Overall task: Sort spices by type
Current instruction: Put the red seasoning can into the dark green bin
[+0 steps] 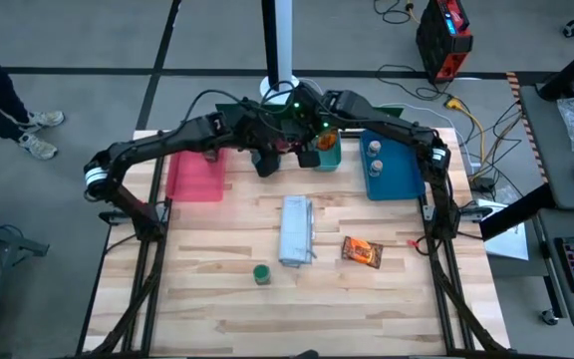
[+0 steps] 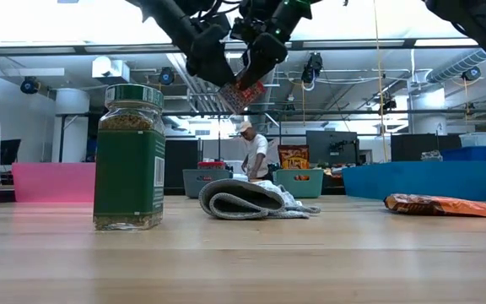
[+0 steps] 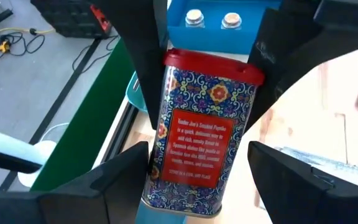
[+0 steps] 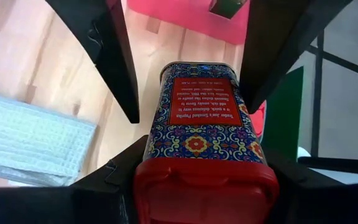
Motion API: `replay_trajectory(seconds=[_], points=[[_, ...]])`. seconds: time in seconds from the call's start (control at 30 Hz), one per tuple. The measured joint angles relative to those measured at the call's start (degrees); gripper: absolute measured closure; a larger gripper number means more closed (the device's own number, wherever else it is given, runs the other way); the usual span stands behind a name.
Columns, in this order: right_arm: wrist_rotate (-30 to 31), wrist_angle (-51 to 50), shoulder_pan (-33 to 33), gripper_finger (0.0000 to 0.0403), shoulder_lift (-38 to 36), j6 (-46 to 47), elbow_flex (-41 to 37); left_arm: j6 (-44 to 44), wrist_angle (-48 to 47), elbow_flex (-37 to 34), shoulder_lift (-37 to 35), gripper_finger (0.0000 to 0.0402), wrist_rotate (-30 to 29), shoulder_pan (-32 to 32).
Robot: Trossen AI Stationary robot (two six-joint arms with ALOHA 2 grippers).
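Handover in progress above the table's far edge, near the teal tray [image 1: 329,158]: right gripper [image 4: 204,186] clamps the paprika tin's [image 4: 199,121] lid end; left gripper [image 3: 191,180] straddles its base, fingers apart, presumably to receive or release.

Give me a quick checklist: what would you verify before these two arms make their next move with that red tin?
1. Tin is gripped: ok, the right gripper is shut on its lid end.
2. Left gripper holds it too: cannot tell; it sits at the tin's other end.
3. Tin clear of the table: ok, it hangs high in the low view.
4. Two pale-lidded jars standing upright in the blue tray: ok.
5. Sorting finished: not ok; a green-lidded jar and an orange packet lie out on the table.
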Motion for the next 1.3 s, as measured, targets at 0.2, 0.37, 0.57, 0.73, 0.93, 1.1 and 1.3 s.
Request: replay_trajectory(seconds=[0.2, 0.37, 0.57, 0.73, 0.93, 1.1, 1.3], points=[[-1.8, 0.3, 0.0, 0.0204, -0.1, 1.4, 0.0, 1.6, -0.2, 0.3, 0.5, 0.0183, 0.7, 0.3], [-2.5, 0.2, 0.0, 0.0204, -0.1, 2.7, -0.1, 2.2, -0.6, -0.6, 0.3, 0.0246, 1.1, 0.6], [-2.4, 0.4, 0.0, 0.0204, -0.1, 4.0, -0.1, 2.1, 0.1, -0.8, 0.3, 0.0246, 1.2, 0.7], [-2.1, 0.6, 0.0, 0.0204, -0.1, 6.7, 0.0, 2.0, 1.3, -1.8, -0.4, 0.0247, 2.4, 2.0], [-1.6, 2.0, -0.5, 0.0071, -0.5, 14.5, 1.7, -3.4, 11.4, -10.7, -6.8, 0.0247, 8.7, 6.4], [-2.0, 1.2, -1.4, 0.0028, -0.5, 17.4, 4.3, -5.0, 15.3, -17.1, -13.3, 0.0252, 8.5, 8.0], [-8.2, 4.1, -4.7, 0.0031, -0.5, 19.4, 6.1, -8.6, 26.4, -25.4, -19.9, 0.0252, 8.6, 9.5]])
